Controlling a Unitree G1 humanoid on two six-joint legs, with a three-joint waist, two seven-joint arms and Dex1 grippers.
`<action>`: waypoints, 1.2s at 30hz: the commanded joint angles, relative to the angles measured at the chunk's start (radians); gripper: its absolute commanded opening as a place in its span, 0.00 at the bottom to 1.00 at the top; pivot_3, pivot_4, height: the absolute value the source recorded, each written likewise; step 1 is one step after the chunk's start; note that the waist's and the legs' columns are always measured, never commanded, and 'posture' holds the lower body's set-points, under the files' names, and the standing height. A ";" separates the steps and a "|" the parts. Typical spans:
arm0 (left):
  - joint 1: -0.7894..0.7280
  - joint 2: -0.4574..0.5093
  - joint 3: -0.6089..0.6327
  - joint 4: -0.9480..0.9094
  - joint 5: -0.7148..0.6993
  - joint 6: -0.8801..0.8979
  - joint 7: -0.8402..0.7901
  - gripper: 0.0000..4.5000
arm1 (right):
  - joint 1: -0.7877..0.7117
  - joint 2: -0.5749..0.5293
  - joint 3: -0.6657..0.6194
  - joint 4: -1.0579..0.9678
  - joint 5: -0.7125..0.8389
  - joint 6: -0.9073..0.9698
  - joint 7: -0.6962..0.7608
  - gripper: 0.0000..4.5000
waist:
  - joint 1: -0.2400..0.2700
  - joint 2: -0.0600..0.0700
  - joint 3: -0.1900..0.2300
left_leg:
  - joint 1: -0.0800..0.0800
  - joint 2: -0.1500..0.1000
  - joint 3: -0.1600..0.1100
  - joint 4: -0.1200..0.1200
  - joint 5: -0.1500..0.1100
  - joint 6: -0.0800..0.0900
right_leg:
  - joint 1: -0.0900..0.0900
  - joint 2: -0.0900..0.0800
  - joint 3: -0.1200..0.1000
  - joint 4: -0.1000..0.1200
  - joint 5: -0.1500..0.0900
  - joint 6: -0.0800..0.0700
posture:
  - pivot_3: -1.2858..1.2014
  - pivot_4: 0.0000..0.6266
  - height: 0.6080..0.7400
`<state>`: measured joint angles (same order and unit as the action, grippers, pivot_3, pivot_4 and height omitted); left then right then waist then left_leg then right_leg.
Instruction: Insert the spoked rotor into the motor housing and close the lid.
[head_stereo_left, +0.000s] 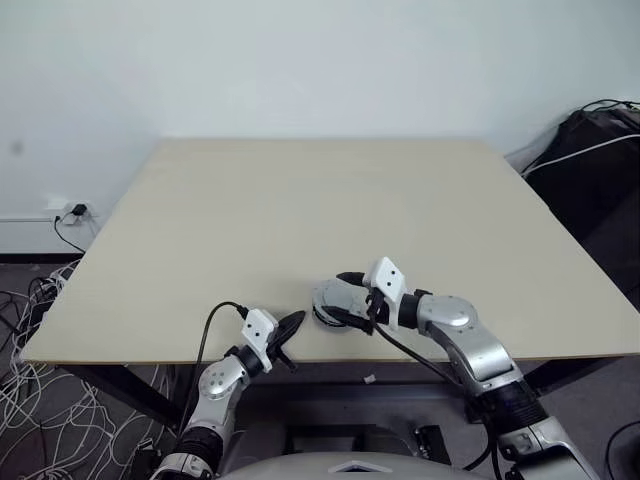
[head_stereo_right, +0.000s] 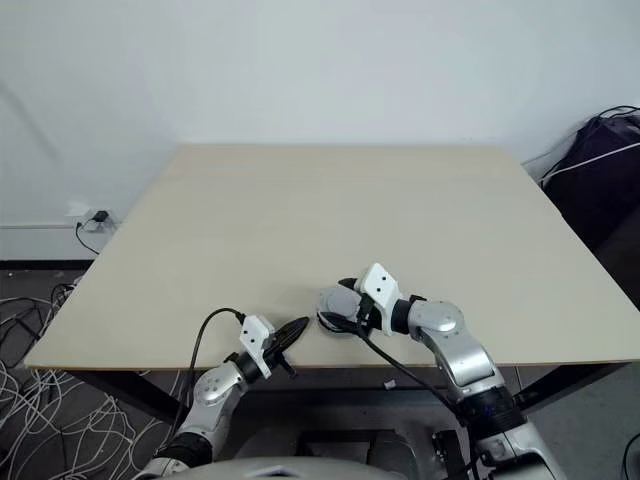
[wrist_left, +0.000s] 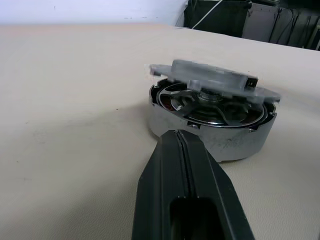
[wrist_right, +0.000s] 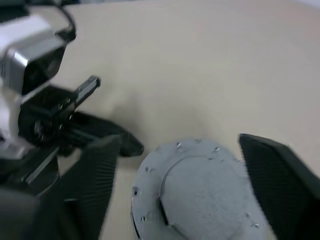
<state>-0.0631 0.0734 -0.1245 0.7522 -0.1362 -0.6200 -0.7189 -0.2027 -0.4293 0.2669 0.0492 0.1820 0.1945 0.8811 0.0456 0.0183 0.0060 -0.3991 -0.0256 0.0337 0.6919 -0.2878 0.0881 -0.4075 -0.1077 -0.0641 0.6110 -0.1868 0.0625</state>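
The motor housing (wrist_left: 220, 140), a squat shiny metal cup, stands near the table's front edge (head_stereo_left: 325, 300). Inside it lies the spoked rotor (wrist_left: 210, 107), partly covered. A flat grey lid (wrist_left: 215, 80) sits on top, raised on the near side so a gap shows beneath it. My left gripper (wrist_left: 179, 137) is shut, with its tip close against the housing's wall on the left side (head_stereo_left: 290, 324). My right gripper (wrist_right: 180, 142) is open, its fingers (wrist_right: 95, 185) standing on either side of the lid (wrist_right: 200, 195) with a gap beside it.
The light wooden table (head_stereo_left: 300, 200) stretches bare behind the housing. Its front edge (head_stereo_left: 150, 360) runs just below both grippers. Cables (head_stereo_left: 40, 400) lie on the floor at the left, and black bags (head_stereo_left: 600, 150) stand beyond the table's right corner.
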 joint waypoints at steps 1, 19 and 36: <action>-0.005 0.001 0.013 0.004 0.006 -0.002 0.017 0.00 | -0.059 -0.005 0.010 0.074 -0.014 -0.063 0.065 0.99 | 0.000 0.000 0.000 | 0.000 0.000 0.000 0.000 0.000 0.000 | 0.000 0.000 0.000 0.000 0.000 0.000 | 0.52 0.00 1.00; 0.030 0.016 0.011 -0.070 0.003 0.021 0.041 0.00 | -0.191 0.028 0.009 0.347 -0.045 -0.130 0.153 0.99 | -0.006 0.001 0.000 | 0.000 0.000 0.000 0.000 -0.002 -0.003 | -0.001 -0.002 0.001 0.000 0.001 -0.002 | 0.52 0.00 1.00; 0.107 0.030 -0.018 -0.314 0.004 0.161 0.064 0.00 | -0.229 0.058 0.002 0.451 -0.079 -0.129 0.164 0.73 | -0.007 0.001 0.000 | -0.001 -0.001 0.000 -0.001 -0.003 -0.005 | -0.002 -0.003 0.002 0.000 0.001 -0.002 | 0.52 0.00 1.00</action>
<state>0.0450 0.1016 -0.1328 0.4896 -0.1334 -0.4663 -0.6559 -0.4166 -0.3707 0.2946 0.5135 0.0965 0.0725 1.0398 0.0383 0.0193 0.0059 -0.3999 -0.0262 0.0337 0.6907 -0.2906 0.0830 -0.4098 -0.1112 -0.0622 0.6108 -0.1862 0.0609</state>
